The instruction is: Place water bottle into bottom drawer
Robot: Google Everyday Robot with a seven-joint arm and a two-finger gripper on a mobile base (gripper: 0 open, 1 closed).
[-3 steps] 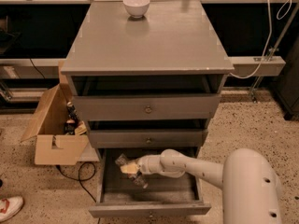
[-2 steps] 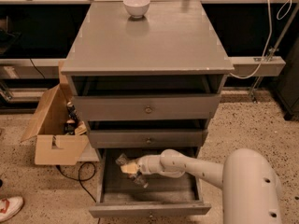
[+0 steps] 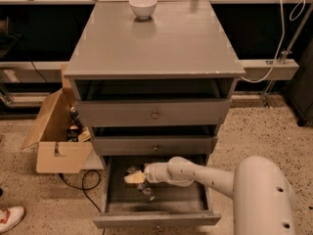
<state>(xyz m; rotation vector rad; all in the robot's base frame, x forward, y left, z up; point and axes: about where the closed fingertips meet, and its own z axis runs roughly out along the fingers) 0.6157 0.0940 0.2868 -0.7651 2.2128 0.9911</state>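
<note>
Water bottle point(image 3: 145, 189) sits right at the near side of the gripper point(image 3: 134, 178), inside the open bottom drawer point(image 3: 161, 220); I cannot tell if it's held.

Water bottle point(image 3: 146, 189) is largely hidden by gripper point(image 3: 134, 178) inside bottom drawer point(image 3: 156, 220); shoe point(image 3: 10, 218) is cut off at 8 o'clock edge.

Warm overhead light was dim; the gripper point(image 3: 134, 178) hung inside the bottom drawer point(image 3: 156, 220), deep shadow just above it.

clear water bottle point(image 3: 146, 189) at gripper point(image 3: 133, 178) inside open bottom drawer point(image 3: 156, 220).
</note>
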